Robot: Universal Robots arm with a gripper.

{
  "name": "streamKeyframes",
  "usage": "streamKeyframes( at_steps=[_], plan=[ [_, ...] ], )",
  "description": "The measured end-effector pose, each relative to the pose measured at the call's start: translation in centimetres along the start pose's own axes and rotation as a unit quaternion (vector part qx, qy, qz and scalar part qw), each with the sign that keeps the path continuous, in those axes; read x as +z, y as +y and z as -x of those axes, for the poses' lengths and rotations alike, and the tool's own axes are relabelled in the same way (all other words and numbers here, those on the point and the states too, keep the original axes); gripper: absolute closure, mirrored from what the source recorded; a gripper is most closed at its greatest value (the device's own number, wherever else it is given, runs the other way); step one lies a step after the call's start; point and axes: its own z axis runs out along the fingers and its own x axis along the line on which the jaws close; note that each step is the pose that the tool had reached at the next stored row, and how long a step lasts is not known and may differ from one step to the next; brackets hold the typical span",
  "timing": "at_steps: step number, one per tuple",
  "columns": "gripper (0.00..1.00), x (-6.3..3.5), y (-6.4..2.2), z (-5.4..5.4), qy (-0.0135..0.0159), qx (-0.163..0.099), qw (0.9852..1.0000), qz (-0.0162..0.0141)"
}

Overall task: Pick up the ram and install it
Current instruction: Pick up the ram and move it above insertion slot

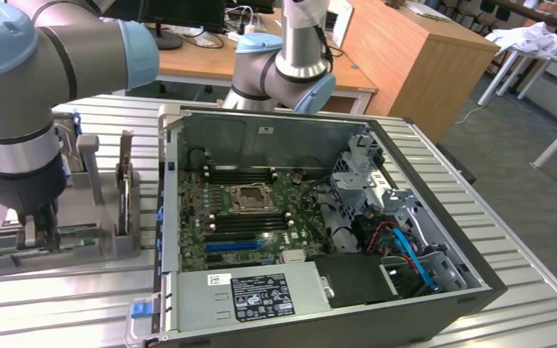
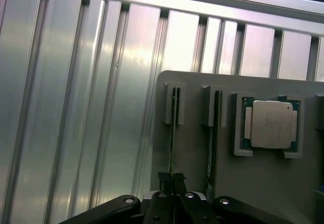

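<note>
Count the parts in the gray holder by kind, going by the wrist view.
Ram sticks: 2, the ram held in the gripper and a spare stick
Processor: 1
Total: 3
</note>
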Motion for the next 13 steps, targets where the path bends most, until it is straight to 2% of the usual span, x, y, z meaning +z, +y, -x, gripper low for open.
streamKeyframes(
  at_steps=[13],
  plan=[
    [0.88, -1.10, 0.05, 0.0, 0.0000, 0.000, 1.0000, -0.0001]
  ],
)
